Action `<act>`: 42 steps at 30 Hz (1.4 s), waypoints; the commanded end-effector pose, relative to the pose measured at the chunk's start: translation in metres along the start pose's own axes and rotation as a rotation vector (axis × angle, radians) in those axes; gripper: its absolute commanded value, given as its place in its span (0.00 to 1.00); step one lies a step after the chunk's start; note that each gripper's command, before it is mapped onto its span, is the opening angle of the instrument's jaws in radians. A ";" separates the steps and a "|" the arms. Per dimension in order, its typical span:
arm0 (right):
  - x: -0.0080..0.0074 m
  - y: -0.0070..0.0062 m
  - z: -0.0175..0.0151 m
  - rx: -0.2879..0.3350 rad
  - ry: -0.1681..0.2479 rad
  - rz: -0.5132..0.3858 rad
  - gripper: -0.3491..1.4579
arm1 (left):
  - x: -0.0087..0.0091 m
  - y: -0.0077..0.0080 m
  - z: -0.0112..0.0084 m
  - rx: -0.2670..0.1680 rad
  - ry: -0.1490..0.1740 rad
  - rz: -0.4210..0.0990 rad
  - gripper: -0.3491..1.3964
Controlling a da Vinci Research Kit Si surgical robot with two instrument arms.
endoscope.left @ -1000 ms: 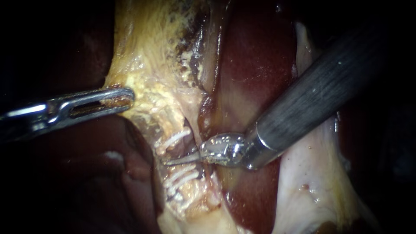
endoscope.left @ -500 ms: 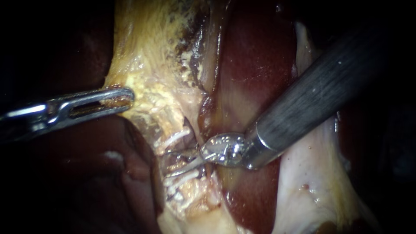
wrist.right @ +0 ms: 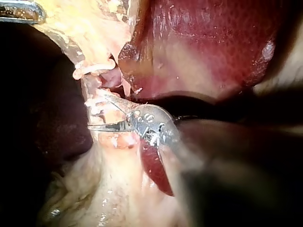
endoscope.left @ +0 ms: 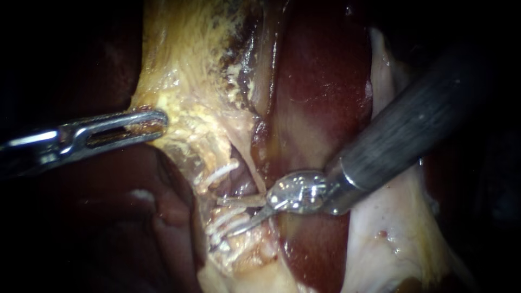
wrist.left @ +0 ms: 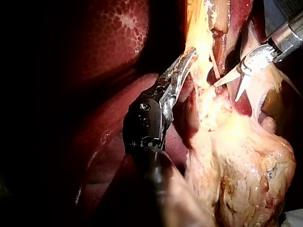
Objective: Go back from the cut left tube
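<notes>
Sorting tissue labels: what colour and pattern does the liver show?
Dark red, finely mottled; the liver shows best in the right wrist view.

A surgical bench, seen from very close up: dark red liver (endoscope.left: 320, 81) and pale yellow fatty tissue (endoscope.left: 179, 65) fill the view. The left instrument (endoscope.left: 161, 120) enters from nine o'clock, the right instrument (endoscope.left: 228, 217) from two o'clock

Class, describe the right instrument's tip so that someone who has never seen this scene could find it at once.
A thick grey shaft crosses the red liver from the upper right. The right instrument ends in a shiny joint with two thin pointed blades, open beside white clips. The left instrument's jaws are broad, slotted, shut on yellowish tissue.
</notes>
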 end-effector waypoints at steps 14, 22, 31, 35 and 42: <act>0.0030 0.0006 -0.0117 -0.161 -0.024 -0.170 0.98 | 0.0004 0.0009 0.0008 0.000 -0.002 0.003 0.00; 0.0041 0.0003 -0.0137 -0.196 -0.036 -0.219 0.98 | 0.0011 0.0029 0.0046 -0.010 0.014 0.012 0.00; 0.0041 0.0002 -0.0137 -0.200 -0.040 -0.232 0.98 | 0.0026 0.0032 0.0109 0.001 0.063 0.016 0.00; 0.0041 0.0002 -0.0137 -0.202 -0.037 -0.232 0.98 | 0.0030 0.0025 0.0122 0.006 0.071 0.019 0.00; 0.0042 0.0002 -0.0136 -0.203 -0.034 -0.232 0.98 | 0.0030 0.0025 0.0121 0.007 0.072 0.019 0.00</act>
